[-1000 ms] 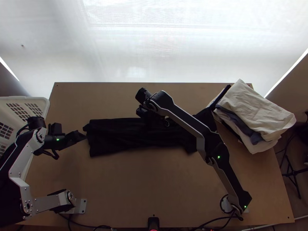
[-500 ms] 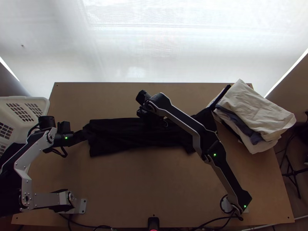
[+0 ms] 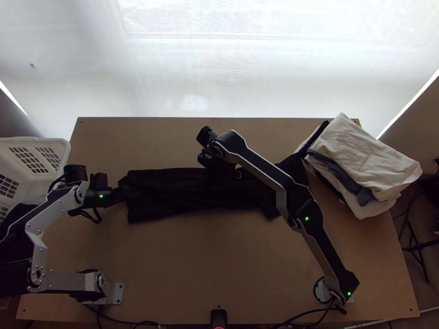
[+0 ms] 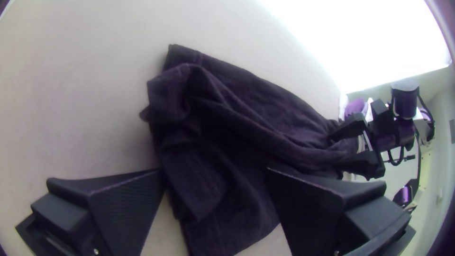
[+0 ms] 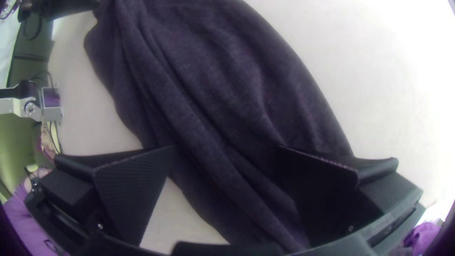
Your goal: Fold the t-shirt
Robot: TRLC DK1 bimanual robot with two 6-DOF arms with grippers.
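The t-shirt (image 3: 164,192) lies as a long, narrow dark strip across the middle of the table (image 3: 181,263). The left gripper (image 4: 215,171) is at its left end, fingers spread apart with cloth between them; the right gripper (image 5: 226,147) is over the strip farther along, its fingers apart as well.

The likeliest slip, I'd judge, is an uneven pinch. At the left end a loose flap (image 4: 173,95) sits rucked over the layers beneath, so closing there could catch the top layer and leave the lower one behind—or wad the end into a lump. The right gripper risks much the same: shut on the ridge alone, it would pull up a tent of cloth and skew the strip. If the two then lift unevenly, the folds could slide open. Dragging the right end could also disturb the pile of folded cloths (image 3: 365,164) close by (whether the t-shirt touches it, I can't tell).

The top view gives the strip's length and its place beside the pile, but its folds merge into near-black there. The left wrist view brings out the turned flap and stacked edges; the right wrist view picks out lengthwise ridges—right where the right arm (image 3: 269,172) covers the cloth from above.
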